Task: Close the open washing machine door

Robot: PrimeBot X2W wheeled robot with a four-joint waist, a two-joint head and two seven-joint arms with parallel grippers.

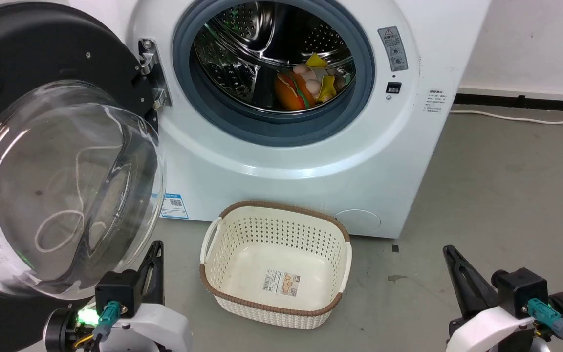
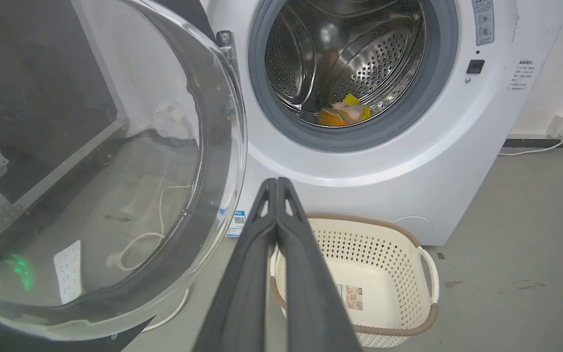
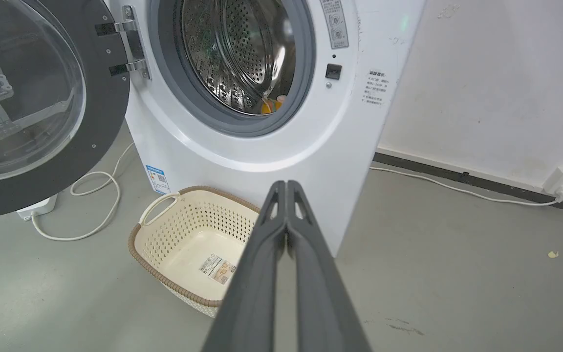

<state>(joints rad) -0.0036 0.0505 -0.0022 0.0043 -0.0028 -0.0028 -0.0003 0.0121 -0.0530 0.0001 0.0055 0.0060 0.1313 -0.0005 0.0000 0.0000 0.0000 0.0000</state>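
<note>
Washing machine door (image 1: pixel 61 186): swung wide open, left of the white washing machine (image 1: pixel 311 166), hung on its hinge (image 1: pixel 153 73) beside the drum opening (image 1: pixel 271 63). Black rim, clear bowl window bulging toward the head camera. Well apart from the grey seal.

Left gripper (image 2: pixel 277 182): fingers pressed together, holding nothing. In the head view it sits low left, just beside the lower edge of the door's bowl. Touching or a small gap, cannot tell from this angle.

Right gripper (image 3: pixel 286 184): fingers likewise pressed together, holding nothing. It is low right over the grey floor (image 1: pixel 506 195), well apart from door and machine.

Drum: orange and yellow items (image 1: pixel 306 85) lying at the bottom, inside the steel wall.

Cream perforated basket (image 1: pixel 281 208) with a brown rim stands on the floor in front of the machine, between the two grippers, a label on its base. White cable (image 3: pixel 96 195) looped on the floor below the door
</note>
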